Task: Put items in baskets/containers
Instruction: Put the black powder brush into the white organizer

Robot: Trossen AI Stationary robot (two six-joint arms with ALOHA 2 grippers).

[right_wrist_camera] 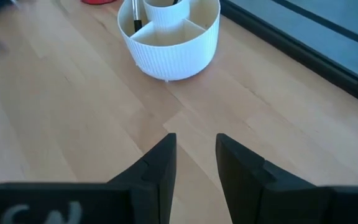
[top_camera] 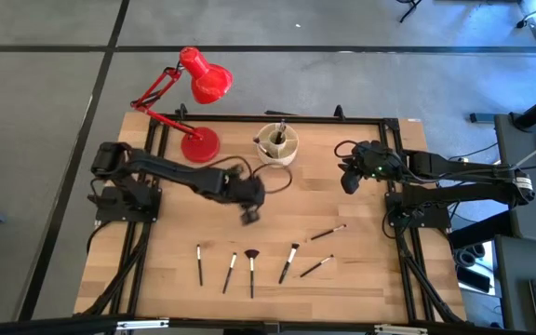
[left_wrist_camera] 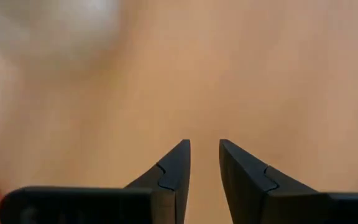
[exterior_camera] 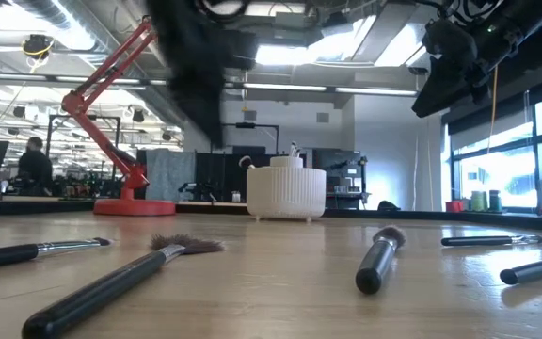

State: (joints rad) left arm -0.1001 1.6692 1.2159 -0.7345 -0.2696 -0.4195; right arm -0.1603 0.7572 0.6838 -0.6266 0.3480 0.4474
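The worktop (top_camera: 361, 270) carries a red lamp (top_camera: 196, 88) and a cream ribbed cup (top_camera: 277, 144) with dividers, at least one brush standing in it. The left gripper (top_camera: 249, 216) hangs between cup and brushes, jaws slightly apart and empty, probably placed to fetch another. Six thin dark brushes (top_camera: 251, 272) lie just beyond it. The right gripper (top_camera: 350, 180) waits beside the cup, jaws apart, empty.

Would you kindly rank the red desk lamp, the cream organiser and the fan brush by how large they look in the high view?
1. Red desk lamp: largest, base to shade.
2. Cream organiser: about as wide as the lamp's base.
3. Fan brush: thinnest; its length looks close to the organiser's width, so that pair is near.
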